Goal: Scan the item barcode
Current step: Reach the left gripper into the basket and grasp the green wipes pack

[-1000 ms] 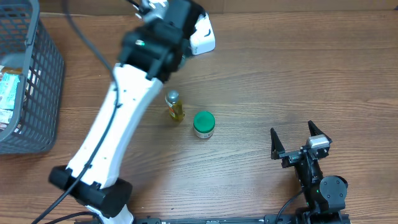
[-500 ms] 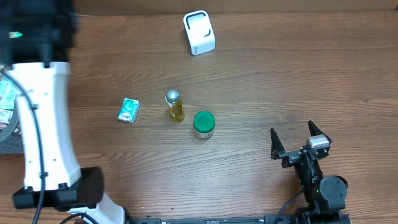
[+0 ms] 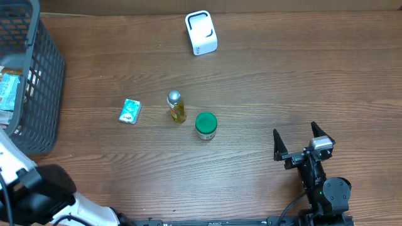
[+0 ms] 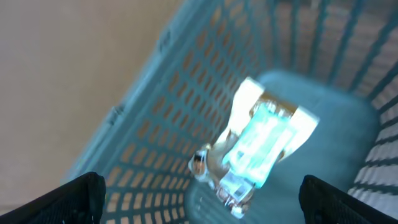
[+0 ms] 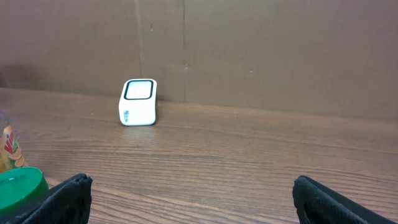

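Left gripper [image 4: 199, 183] hung over the basket [image 4: 155, 106], jaws wide apart and empty. The likely item, a shiny pouch [image 4: 264, 146], lay blurred on the basket floor right below. To do this pick well, I reckoned it should drop straight down clear of the mesh wall and straddle the pouch across its narrow side. It should close only once low enough, without catching the pale one underneath, then carry it barcode-first to the scanner [image 3: 201, 32] at the far edge of the table [image 3: 282, 75]. Right gripper [image 3: 294, 129] sat at the near right, jaws apart too, holding nothing. The count: one basket and one scanner. On the wood were one packet [image 3: 130, 111], one bottle [image 3: 176, 107] and one jar [image 3: 205, 125]. In the basket were at least two pouches, and the blur hid any more.
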